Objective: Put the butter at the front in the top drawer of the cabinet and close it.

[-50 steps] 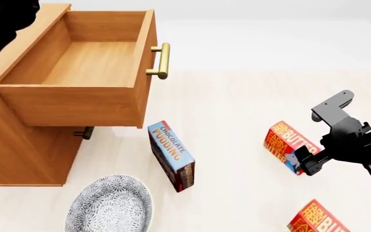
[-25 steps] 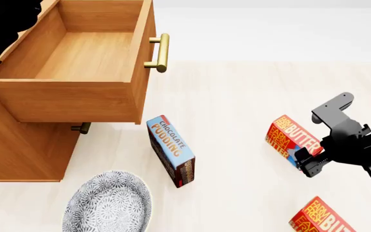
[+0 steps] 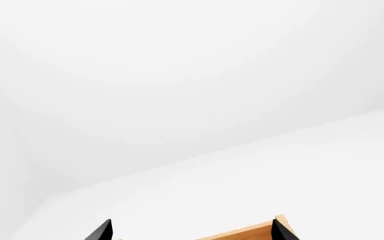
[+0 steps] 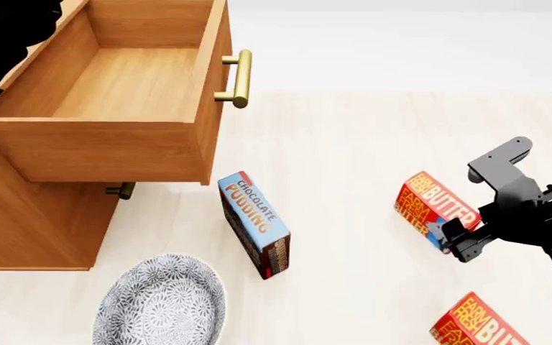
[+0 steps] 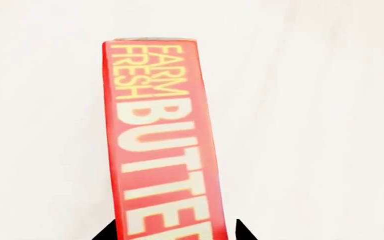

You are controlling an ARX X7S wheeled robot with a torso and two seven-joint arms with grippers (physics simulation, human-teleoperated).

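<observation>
though cut off, right gripper [image 5: 173, 231] fingertips flank the butter [image 5: 162, 145].

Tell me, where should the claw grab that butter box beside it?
Across its two broad faces at the near end, coming from above: the butter stands on a narrow edge, and the right gripper already has its fingertips either side of that thin width.

Chocolate pudding box [image 4: 255, 224] stands on edge; patterned grey bowl [image 4: 160, 300] near it; second butter carton [image 4: 477, 325] well apart.
</observation>
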